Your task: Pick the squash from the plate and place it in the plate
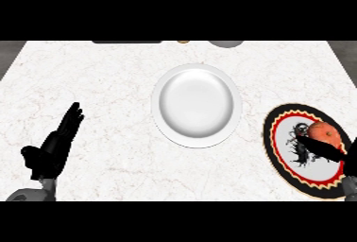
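Observation:
An orange squash (326,132) lies on a patterned plate (284,156) with a black, red and white rim at the right edge of the counter. My right hand (327,151) comes in from the lower right, its straight fingers lying over the plate just below the squash; it holds nothing. A plain white plate (197,105) sits at the counter's middle with nothing on it. My left hand (57,144) rests open at the lower left, fingers pointing up and away.
White marble counter (105,71) fills the view. At its far edge show a dark flat object (129,41), a small brown item (182,41) and a grey rounded object (225,43), all cut off.

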`<action>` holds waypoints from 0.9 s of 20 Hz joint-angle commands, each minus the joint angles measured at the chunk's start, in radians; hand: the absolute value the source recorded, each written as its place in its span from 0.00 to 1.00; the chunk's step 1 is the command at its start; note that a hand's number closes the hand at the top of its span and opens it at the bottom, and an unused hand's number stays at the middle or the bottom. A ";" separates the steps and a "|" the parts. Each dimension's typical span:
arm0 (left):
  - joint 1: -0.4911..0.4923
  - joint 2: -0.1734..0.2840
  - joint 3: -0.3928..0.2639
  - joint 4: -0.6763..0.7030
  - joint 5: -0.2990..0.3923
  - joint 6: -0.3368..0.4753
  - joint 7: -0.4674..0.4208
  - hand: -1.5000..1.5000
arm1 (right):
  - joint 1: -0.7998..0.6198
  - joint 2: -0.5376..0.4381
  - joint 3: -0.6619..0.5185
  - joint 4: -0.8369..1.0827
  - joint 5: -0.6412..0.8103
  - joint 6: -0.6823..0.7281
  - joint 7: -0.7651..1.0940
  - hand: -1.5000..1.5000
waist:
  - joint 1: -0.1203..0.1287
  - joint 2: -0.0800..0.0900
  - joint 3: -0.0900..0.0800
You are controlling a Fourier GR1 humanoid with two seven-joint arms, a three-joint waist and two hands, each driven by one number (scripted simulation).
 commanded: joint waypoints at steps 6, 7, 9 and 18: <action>-0.032 -0.010 0.003 -0.016 -0.008 -0.002 0.037 0.50 | -0.031 -0.138 0.087 -0.263 0.099 0.313 0.575 0.00 | 0.009 0.000 0.003; -0.004 -0.003 0.018 0.017 -0.007 -0.027 -0.004 0.50 | -0.029 -0.156 0.030 -0.247 0.046 0.355 0.541 0.00 | 0.012 0.002 0.005; -0.065 -0.013 0.019 0.009 -0.018 -0.007 0.032 0.50 | -0.016 -0.148 0.051 -0.280 0.063 0.394 0.611 0.00 | 0.009 0.003 0.005; -0.026 -0.044 0.031 0.045 -0.040 -0.021 -0.008 0.50 | -0.003 -0.176 -0.032 -0.199 -0.007 0.560 0.614 0.00 | 0.012 0.005 0.006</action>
